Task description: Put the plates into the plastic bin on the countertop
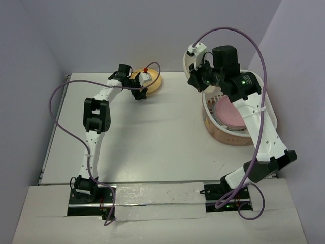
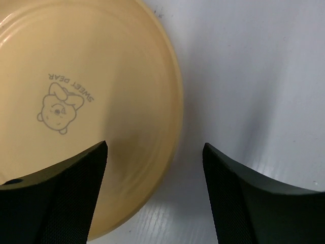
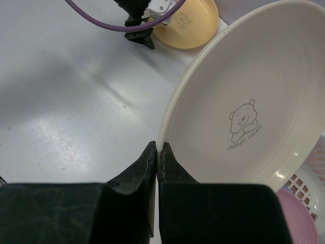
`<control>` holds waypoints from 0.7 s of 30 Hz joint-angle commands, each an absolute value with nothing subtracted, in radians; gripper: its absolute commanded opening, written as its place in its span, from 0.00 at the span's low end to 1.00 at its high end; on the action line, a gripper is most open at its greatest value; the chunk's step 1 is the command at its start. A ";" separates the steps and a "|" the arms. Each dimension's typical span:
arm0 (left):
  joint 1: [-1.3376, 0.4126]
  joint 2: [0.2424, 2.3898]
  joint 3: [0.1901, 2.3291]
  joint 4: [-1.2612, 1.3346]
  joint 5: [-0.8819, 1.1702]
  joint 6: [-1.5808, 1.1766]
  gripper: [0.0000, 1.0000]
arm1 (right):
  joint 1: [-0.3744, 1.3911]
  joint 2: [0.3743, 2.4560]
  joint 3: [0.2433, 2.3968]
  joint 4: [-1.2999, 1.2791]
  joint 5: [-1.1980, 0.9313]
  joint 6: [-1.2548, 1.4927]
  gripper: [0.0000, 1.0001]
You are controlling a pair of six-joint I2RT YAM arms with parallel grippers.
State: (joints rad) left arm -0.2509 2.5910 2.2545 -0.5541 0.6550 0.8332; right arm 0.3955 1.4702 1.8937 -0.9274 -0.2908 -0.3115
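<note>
My right gripper (image 3: 158,148) is shut on the rim of a cream plate (image 3: 249,101) with a bear mark and holds it tilted above the white slotted bin (image 1: 269,114). A pink plate (image 1: 231,113) lies inside the bin; it also shows in the right wrist view (image 3: 299,213). An orange-yellow plate (image 2: 66,91) lies flat on the countertop (image 1: 162,132) at the far middle (image 1: 155,81). My left gripper (image 2: 155,152) is open just above it, one finger over the plate and the other over bare table, straddling its rim.
Lavender walls (image 1: 30,61) border the white top on the left, back and right. A purple cable (image 1: 66,129) loops beside the left arm, and another (image 1: 254,46) arcs over the right arm. A taped strip (image 1: 152,201) runs along the near edge between the arm bases.
</note>
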 commanded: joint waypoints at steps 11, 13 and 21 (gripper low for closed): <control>-0.280 2.519 2.155 -0.624 0.575 0.918 0.26 | 0.163 1.280 1.881 -0.946 -0.227 -0.265 0.00; -0.296 2.463 2.094 -0.614 0.554 0.896 0.07 | 0.112 1.274 1.861 -0.969 -0.186 -0.246 0.00; -0.338 2.187 1.903 -0.595 0.543 0.710 0.00 | 0.015 1.236 1.572 -0.895 -0.137 -0.169 0.00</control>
